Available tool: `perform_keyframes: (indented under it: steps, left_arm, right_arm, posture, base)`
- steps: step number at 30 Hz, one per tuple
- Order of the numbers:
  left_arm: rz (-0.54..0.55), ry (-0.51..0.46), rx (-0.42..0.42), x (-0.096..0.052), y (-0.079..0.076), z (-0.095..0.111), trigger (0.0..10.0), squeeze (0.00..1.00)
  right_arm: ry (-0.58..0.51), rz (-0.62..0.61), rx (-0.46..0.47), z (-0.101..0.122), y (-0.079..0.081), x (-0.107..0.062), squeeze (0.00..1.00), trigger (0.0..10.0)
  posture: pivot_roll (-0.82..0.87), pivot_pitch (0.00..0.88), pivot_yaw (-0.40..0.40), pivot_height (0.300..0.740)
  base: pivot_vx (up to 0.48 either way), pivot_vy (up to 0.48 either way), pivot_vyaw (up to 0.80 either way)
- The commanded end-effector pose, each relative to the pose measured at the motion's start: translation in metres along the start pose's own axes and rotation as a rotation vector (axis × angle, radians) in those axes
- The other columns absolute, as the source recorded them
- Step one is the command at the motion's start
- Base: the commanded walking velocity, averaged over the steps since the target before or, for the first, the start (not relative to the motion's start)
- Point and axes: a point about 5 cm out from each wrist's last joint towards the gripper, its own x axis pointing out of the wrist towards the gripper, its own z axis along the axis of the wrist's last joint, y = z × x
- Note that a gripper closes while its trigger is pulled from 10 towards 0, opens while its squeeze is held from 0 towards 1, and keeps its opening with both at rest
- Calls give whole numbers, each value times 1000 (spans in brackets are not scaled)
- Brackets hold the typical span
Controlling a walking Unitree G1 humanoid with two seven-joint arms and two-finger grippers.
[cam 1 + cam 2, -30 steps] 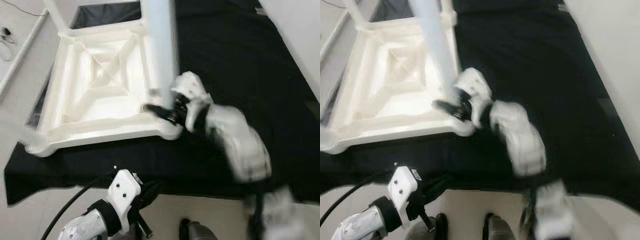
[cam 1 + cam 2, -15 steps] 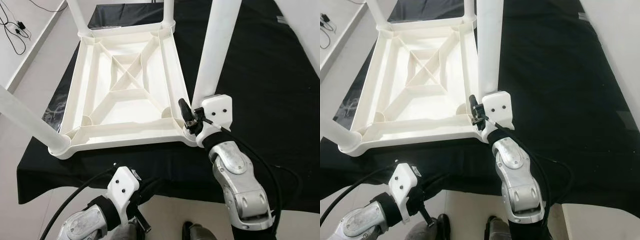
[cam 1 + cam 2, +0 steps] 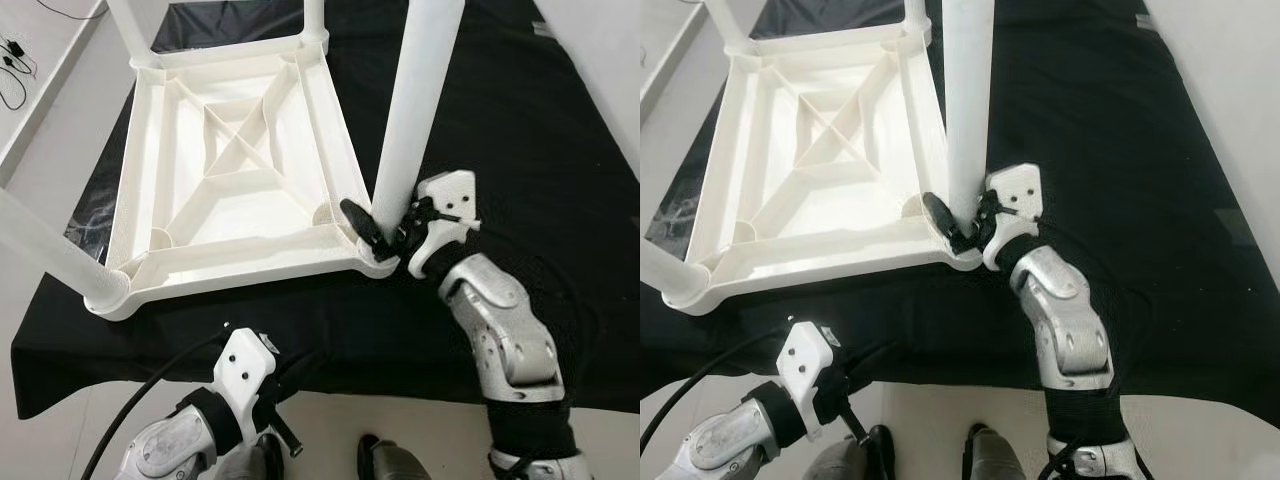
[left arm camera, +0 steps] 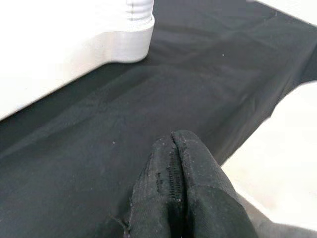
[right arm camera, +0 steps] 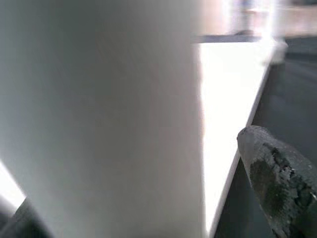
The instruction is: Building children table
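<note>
A white plastic children table [image 3: 240, 262] lies upside down on a black cloth [image 3: 520, 120], with legs standing up from its corners. My right gripper [image 3: 385, 225] sits at the base of the near-right leg [image 3: 410, 110]. Its black fingers [image 3: 360, 225] straddle that leg, open. In the right wrist view the leg [image 5: 99, 114] stands close between the fingers, with a narrow gap beside one finger [image 5: 277, 178]. My left gripper [image 4: 173, 198] hangs low by the cloth's front edge, shut and holding nothing.
The near-left leg [image 3: 40, 250] juts out towards me past the cloth's left edge. Pale floor lies in front of the cloth, with my feet [image 3: 385, 465] on it. A cable [image 3: 15, 70] lies on the floor at far left. A light wall [image 3: 610, 60] runs along the right.
The view has steadied after blur and shifted a little. My right wrist has swung round to the right of the leg, and one finger now crosses in front of the leg's base.
</note>
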Motion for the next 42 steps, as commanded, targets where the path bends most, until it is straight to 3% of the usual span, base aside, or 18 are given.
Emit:
perform_keyframes:
  steps: [1, 2, 7, 8, 9, 10, 20, 23, 24, 25, 26, 28, 31, 32, 33, 35, 37, 42]
  left_arm:
    - [-3, 23, -7, -1, -2, -7, 10000, 0]
    - [-3, 15, -8, 1, -2, -7, 10000, 0]
    - [3, -2, -8, 5, -2, -7, 10000, 0]
    - [6, -5, -6, 6, -1, -7, 10000, 0]
    - [6, -5, -6, 6, -1, -7, 10000, 0]
    - [13, -10, -4, 7, -1, -7, 10000, 0]
    - [83, -25, 17, 10, 5, -6, 10000, 0]
    - [173, -27, 54, 8, 16, -8, 10000, 0]
    - [173, -27, 54, 8, 16, -8, 10000, 0]
    - [192, -39, 51, 8, 19, -8, 10000, 0]
    - [192, -39, 51, 8, 19, -8, 10000, 0]
    - [191, -47, 32, 9, 20, -8, 10000, 0]
    - [186, -48, 22, 10, 22, -9, 10000, 0]
    - [193, -53, 10, 10, 24, -9, 10000, 0]
    - [199, -58, -5, 10, 26, -9, 10000, 0]
    - [206, -62, -21, 12, 28, -10, 10000, 0]
    - [201, -57, -25, 14, 29, -11, 10000, 0]
    - [205, -73, -77, 15, 32, -13, 10000, 0]
  right_arm:
    - [-24, 106, 13, -1, 7, 2, 0, 10000]
    - [1, 267, -3, -3, 5, 1, 0, 10000]
    - [9, 413, 34, -1, -1, 10, 0, 9843]
    - [5, 423, 47, -1, -3, 13, 0, 8431]
    - [5, 423, 47, -1, -3, 13, 0, 8431]
    - [3, 434, 58, -1, -7, 17, 0, 0]
    - [28, 419, 57, -11, -21, 21, 0, 0]
    - [136, 309, -21, -33, -29, -3, 0, 0]
    - [136, 309, -21, -33, -29, -3, 0, 0]
    - [175, 230, -33, -43, -27, -17, 0, 0]
    - [175, 230, -33, -43, -27, -17, 0, 0]
    - [186, 174, 0, -48, -21, -24, 0, 0]
    - [250, 17, -43, -56, -14, -32, 0, 0]
    - [287, -369, 2, -64, -13, -39, 0, 0]
    - [331, -448, 48, -79, 15, -44, 0, 0]
    - [358, -459, 113, -89, 48, -47, 0, 0]
    - [357, -404, 78, -88, 40, -39, 0, 0]
    - [355, -432, 47, -86, 26, -31, 0, 0]
  posture:
    - [78, 232, 6, 740]
    - [75, 222, -7, 740]
    - [71, 215, -16, 740]
    - [71, 214, -17, 740]
    - [71, 214, -17, 740]
    - [75, 209, -24, 740]
    - [65, 200, -28, 740]
    - [45, 206, -22, 740]
    - [45, 206, -22, 740]
    - [25, 207, -23, 740]
    - [25, 207, -23, 740]
    - [8, 209, -28, 740]
    - [12, 210, -38, 740]
    - [-18, 217, -14, 740]
    - [-20, 219, -3, 740]
    - [-19, 216, -2, 740]
    - [-7, 199, -12, 740]
    - [-9, 196, -7, 740]
  base:
    - [0, 0, 0]
    - [0, 0, 0]
    - [0, 0, 0]
    - [0, 0, 0]
    - [0, 0, 0]
    - [0, 0, 0]
    - [0, 0, 0]
    - [0, 0, 0]
    - [0, 0, 0]
    - [0, 0, 0]
    - [0, 0, 0]
    - [0, 0, 0]
    - [0, 0, 0]
    - [0, 0, 0]
    - [0, 0, 0]
    - [0, 0, 0]
    - [0, 0, 0]
    - [0, 0, 0]
